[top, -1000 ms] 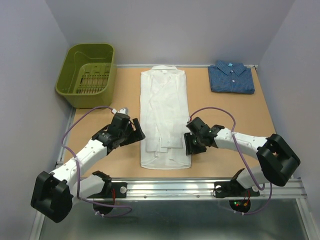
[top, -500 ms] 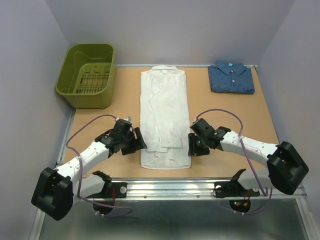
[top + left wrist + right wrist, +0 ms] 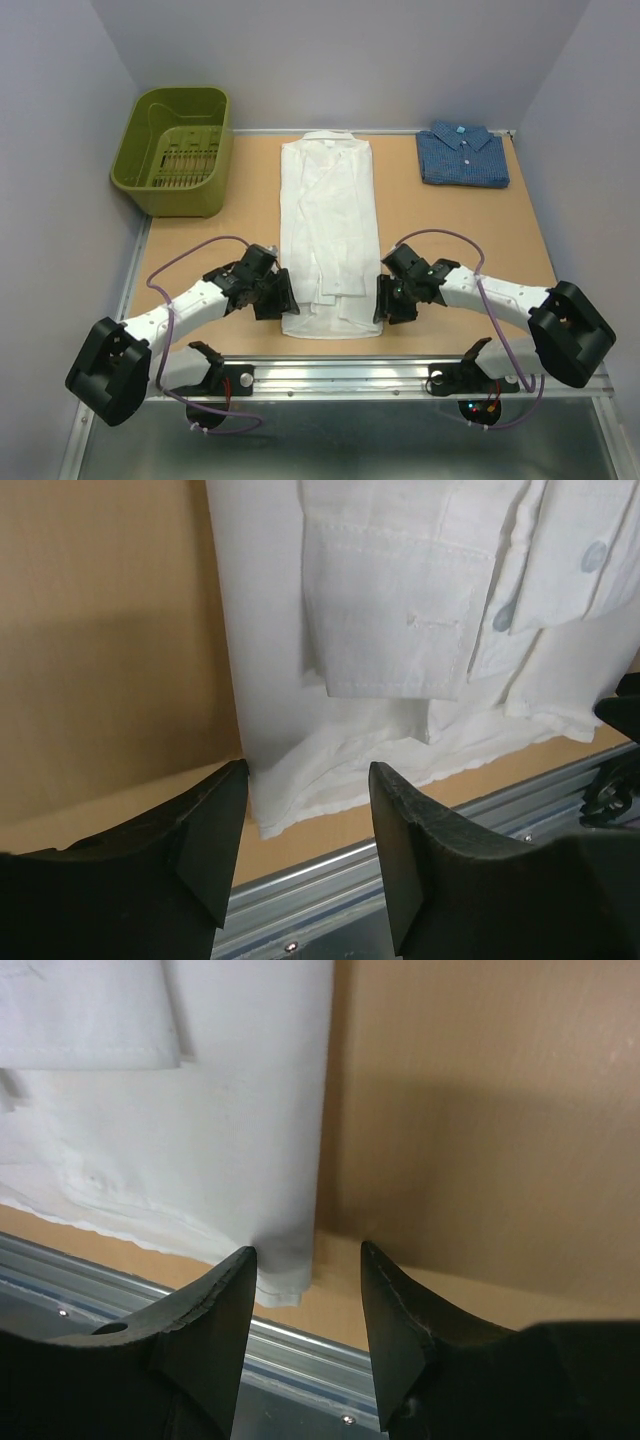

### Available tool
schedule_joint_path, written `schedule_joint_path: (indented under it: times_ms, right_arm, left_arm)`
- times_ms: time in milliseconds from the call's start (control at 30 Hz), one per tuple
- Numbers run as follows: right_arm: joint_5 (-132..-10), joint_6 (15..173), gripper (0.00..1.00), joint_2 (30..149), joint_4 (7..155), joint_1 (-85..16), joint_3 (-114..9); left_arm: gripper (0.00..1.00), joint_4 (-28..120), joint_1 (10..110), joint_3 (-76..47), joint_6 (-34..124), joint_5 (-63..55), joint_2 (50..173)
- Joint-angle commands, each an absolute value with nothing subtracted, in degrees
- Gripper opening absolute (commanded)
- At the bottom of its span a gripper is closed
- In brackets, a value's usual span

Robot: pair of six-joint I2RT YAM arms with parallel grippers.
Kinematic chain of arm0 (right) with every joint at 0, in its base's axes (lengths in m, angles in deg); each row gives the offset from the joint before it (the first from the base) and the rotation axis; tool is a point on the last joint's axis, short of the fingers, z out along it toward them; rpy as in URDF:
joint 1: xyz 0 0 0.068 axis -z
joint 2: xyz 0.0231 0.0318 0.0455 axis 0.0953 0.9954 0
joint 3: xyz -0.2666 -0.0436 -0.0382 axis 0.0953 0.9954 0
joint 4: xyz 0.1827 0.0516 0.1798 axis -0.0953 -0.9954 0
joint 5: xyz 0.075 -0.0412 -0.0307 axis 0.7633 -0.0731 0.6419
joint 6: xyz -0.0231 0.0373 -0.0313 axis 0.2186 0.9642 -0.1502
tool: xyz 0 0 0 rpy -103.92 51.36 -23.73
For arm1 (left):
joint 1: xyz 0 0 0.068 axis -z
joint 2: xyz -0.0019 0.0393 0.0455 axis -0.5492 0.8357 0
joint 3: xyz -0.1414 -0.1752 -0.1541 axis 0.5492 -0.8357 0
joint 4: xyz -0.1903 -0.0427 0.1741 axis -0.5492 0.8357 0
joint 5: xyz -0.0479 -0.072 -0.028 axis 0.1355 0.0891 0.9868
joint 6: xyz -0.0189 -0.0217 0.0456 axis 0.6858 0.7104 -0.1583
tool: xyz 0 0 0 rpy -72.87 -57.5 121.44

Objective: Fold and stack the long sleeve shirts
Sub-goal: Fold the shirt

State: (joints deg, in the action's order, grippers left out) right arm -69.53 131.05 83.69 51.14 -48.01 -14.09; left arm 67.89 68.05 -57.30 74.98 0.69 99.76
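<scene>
While the white shirt (image 3: pixel 328 235) lies flat mid-table (image 3: pixel 450 230), sleeves folded in, left gripper (image 3: pixel 286 299) and right gripper (image 3: pixel 384 300) sit at its near corners, fingers parted astride the hem edges, nothing clamped. Blue shirt (image 3: pixel 462 154) lies folded, far right corner.

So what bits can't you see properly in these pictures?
Top view: fingertips of the left gripper and right gripper at the white shirt hem, hidden by the grippers' own bodies.
Wrist views: the shirt's collar end, cut off by the top edge.
Top view: the blue shirt pattern, too small.
</scene>
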Motion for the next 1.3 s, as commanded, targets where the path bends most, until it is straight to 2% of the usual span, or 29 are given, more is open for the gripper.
schedule_joint_path:
  times_ms: [0, 400, 733, 833, 900, 933, 1000, 1033, 1167, 1267]
  right_arm:
    - [-67.81, 132.94, 0.52, 83.11, 52.59, -48.27, -11.68]
    - [-66.14, 132.68, 0.52, 84.52, 54.17, -48.27, -10.36]
    - [-65.43, 132.33, 0.45, 85.22, 55.76, -48.27, -8.87]
    - [-65.34, 132.33, 0.43, 85.66, 55.93, -48.27, -8.69]
    - [-65.43, 132.15, 0.41, 85.66, 55.93, -48.27, -8.61]
    - [-65.52, 132.15, 0.39, 85.66, 55.93, -48.27, -8.52]
    - [-65.78, 132.06, 0.35, 85.22, 55.84, -48.27, -8.34]
    - [-65.96, 131.97, 0.31, 85.05, 55.76, -48.27, -8.08]
    - [-66.49, 131.62, 0.01, 84.17, 55.14, -48.19, -6.76]
    - [-66.49, 131.45, 0.0, 83.55, 54.53, -48.18, -6.15]
  left_arm:
    - [0.61, 69.79, 69.69, -58.93, 76.44, 2.75, 99.08]
    - [0.57, 74.1, 72.94, -58.76, 79.78, -1.9, 98.99]
    - [0.45, 72.07, 73.21, -59.02, 80.84, -2.7, 100.84]
    - [0.38, 72.07, 73.21, -59.28, 81.1, -2.78, 100.75]
    - [0.28, 72.16, 73.21, -59.28, 81.19, -2.87, 100.66]
    - [0.22, 72.33, 73.21, -59.28, 81.28, -2.78, 100.57]
    - [0.01, 72.51, 73.21, -59.28, 81.45, -2.96, 100.31]
    - [0.0, 72.77, 73.21, -59.2, 81.54, -3.13, 100.13]
    - [0.0, 75.23, 73.21, -59.02, 81.37, -3.05, 98.38]
    - [0.0, 76.03, 73.21, -58.76, 80.75, -1.64, 97.67]
